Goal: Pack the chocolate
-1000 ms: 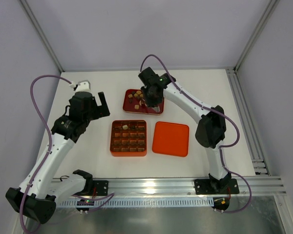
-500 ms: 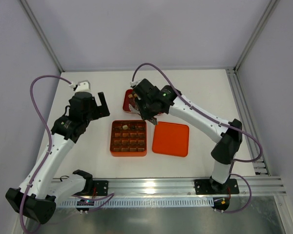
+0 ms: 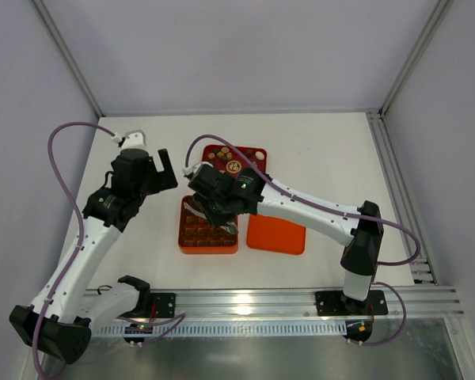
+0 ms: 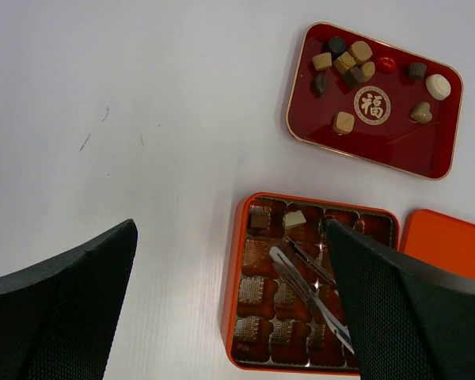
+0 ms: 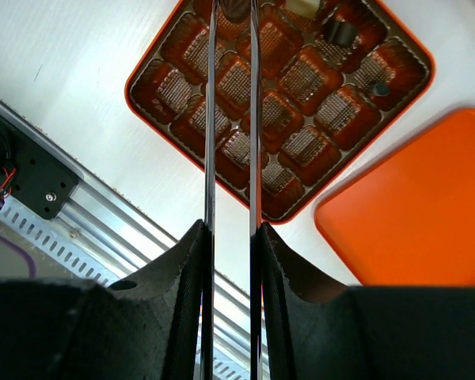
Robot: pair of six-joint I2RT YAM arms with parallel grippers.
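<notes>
Loose chocolate (image 4: 344, 63) in brown, tan and cream lies in the dark red tray (image 4: 396, 146). A brown cube (image 4: 259, 218) and a cream piece (image 4: 294, 219) sit in cells of the orange box (image 3: 184, 234). My right gripper (image 5: 231, 229) is shut on metal tweezers (image 5: 210, 119) that reach over the box's cells. A dark piece (image 5: 236, 8) shows between the tweezers' tips. The left gripper (image 4: 231, 229) hangs open above the bare table left of the box, holding nothing.
The orange lid (image 3: 277, 226) lies flat right of the box, not touching it. The red tray (image 3: 257, 152) sits behind the box, partly covered by my right arm. A metal rail (image 3: 301, 305) runs along the near edge.
My right arm has swung from the red tray forward and left, bringing the tweezers over the orange box. The left arm has stayed still.
</notes>
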